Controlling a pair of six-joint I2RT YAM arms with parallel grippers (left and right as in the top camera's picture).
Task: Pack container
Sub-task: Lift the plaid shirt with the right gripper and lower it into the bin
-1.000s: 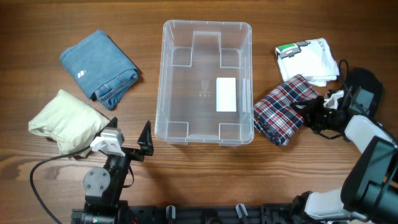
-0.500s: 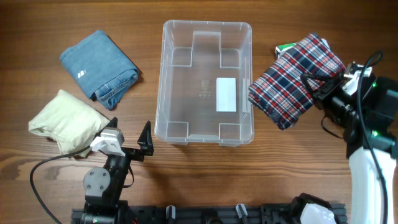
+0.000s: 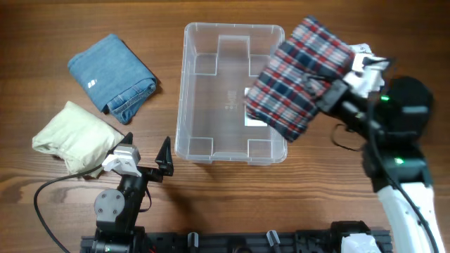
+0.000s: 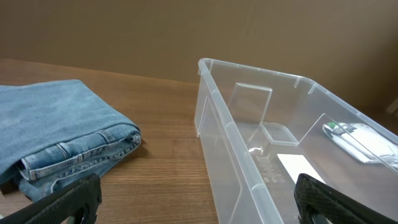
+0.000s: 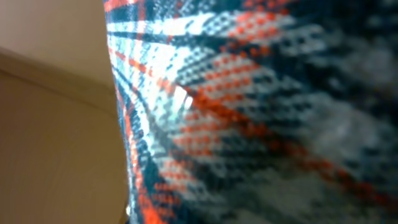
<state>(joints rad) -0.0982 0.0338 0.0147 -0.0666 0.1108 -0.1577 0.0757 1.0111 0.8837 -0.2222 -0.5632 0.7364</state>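
The clear container [image 3: 234, 28] stands mid-table with nothing inside; its near wall [image 4: 249, 146] and white base label [image 4: 298, 167] show in the left wrist view. A folded red, white and navy plaid cloth [image 3: 297, 76] hangs in the air over the container's right side, and my right gripper [image 3: 337, 95] is shut on it. That plaid weave [image 5: 249, 112] fills the right wrist view and hides the fingers. My left gripper [image 3: 145, 156] rests open near the table's front edge, left of the container's front corner, with nothing between its fingers [image 4: 68, 199].
Folded blue jeans [image 3: 112, 76] lie at the back left, also close in the left wrist view [image 4: 62, 137]. A beige folded cloth [image 3: 74, 137] lies in front of them. A white garment [image 3: 367, 50] peeks out right of the container behind the plaid cloth.
My right gripper has lifted the plaid cloth off the table and carried it left, from beside the container to above its right side. The left arm has not moved.
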